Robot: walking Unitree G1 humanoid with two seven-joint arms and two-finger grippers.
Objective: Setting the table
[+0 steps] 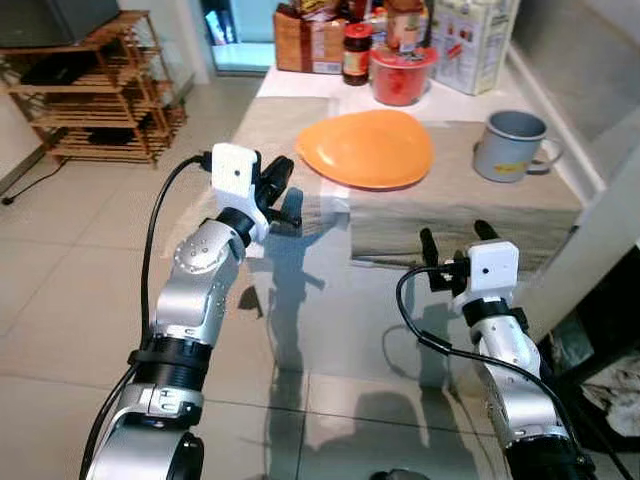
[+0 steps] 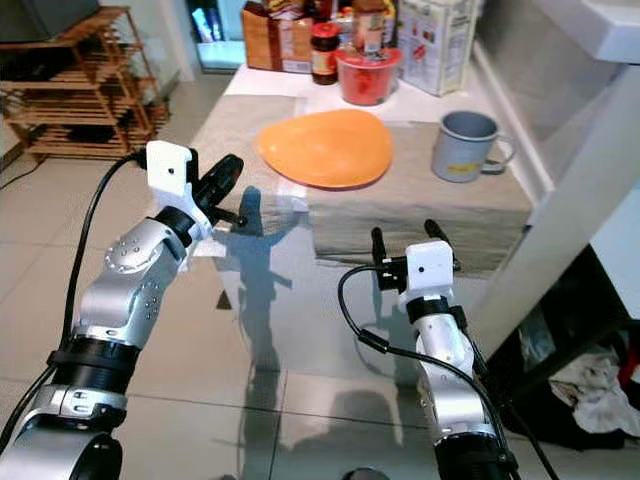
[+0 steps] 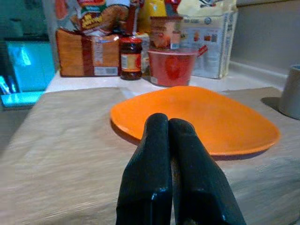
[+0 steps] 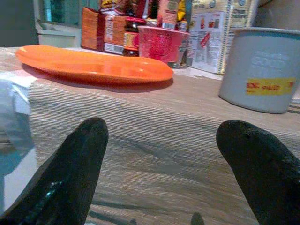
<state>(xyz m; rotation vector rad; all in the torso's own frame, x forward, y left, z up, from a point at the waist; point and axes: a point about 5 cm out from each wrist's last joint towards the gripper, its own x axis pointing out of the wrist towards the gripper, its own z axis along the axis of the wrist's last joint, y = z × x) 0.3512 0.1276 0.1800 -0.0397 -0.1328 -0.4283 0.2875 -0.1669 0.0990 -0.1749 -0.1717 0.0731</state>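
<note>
An orange plate [image 1: 367,147] lies on a beige woven mat [image 1: 460,205] on the glass table. A grey mug [image 1: 512,145] with a yellow label stands on the mat to the plate's right. My left gripper [image 1: 285,190] is shut and empty, held just short of the plate's near left edge; its fingers [image 3: 168,178] point at the plate [image 3: 206,117]. My right gripper [image 1: 455,238] is open over the glass, at the mat's near edge. Its fingers [image 4: 75,164] face the mat, with the mug [image 4: 262,68] ahead.
At the table's far end stand a red bowl [image 1: 403,72], a dark jar [image 1: 357,52], a brown box [image 1: 305,40] and a white carton [image 1: 475,40]. A wooden shelf [image 1: 100,95] stands on the tiled floor at the left. A white wall edge [image 1: 600,230] is close on the right.
</note>
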